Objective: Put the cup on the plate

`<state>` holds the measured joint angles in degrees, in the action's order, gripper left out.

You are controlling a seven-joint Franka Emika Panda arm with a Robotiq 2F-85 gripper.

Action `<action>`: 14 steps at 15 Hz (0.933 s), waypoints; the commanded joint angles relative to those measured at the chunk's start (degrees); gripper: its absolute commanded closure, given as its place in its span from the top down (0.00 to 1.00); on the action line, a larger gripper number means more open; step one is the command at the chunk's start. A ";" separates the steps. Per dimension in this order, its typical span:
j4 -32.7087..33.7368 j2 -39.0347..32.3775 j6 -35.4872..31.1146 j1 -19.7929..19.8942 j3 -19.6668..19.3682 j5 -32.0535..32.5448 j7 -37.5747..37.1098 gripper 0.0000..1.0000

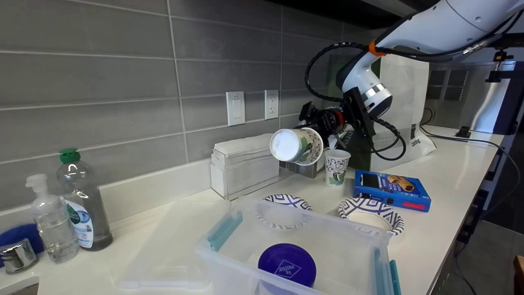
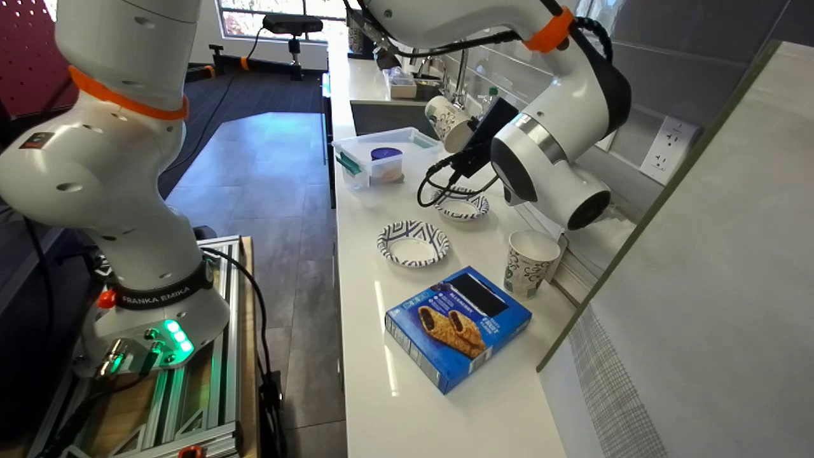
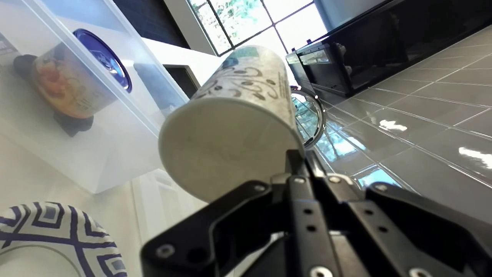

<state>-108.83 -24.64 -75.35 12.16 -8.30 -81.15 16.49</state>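
Observation:
My gripper (image 3: 305, 157) is shut on the rim wall of a white paper cup (image 1: 297, 146) with a green and brown print. The cup is held in the air, tipped nearly sideways, its open mouth toward the wrist camera (image 3: 226, 142). It also shows in an exterior view (image 2: 447, 123). Below are two round plates with dark-blue rim patterns: a plate (image 2: 461, 215) nearer the clear box and a plate (image 2: 413, 230) nearer the blue carton. Their designs look alike; I cannot tell which is the task's. Part of a plate (image 3: 50, 227) shows in the wrist view.
A second paper cup (image 1: 337, 167) stands upright near a blue carton (image 1: 391, 189). A clear plastic box (image 2: 362, 172) holds a blue-lidded tub (image 1: 287, 265). A white box (image 1: 245, 168) stands by the wall. Bottles (image 1: 84, 205) stand by the sink; a large white bag (image 1: 403, 102) stands behind.

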 commanded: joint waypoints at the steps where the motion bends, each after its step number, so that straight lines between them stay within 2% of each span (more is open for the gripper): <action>1: -9.33 6.98 -7.09 -1.64 -0.57 -4.35 4.77 0.01; 5: -15.33 10.42 -16.25 -2.99 0.16 -12.31 8.27 0.01; 9: -19.64 10.76 -18.88 -4.25 1.34 -22.48 10.61 0.01; 14: -22.80 9.37 -23.70 -6.99 2.11 -28.63 16.46 0.01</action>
<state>-128.89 -15.56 -95.78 6.87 -6.53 -105.22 28.87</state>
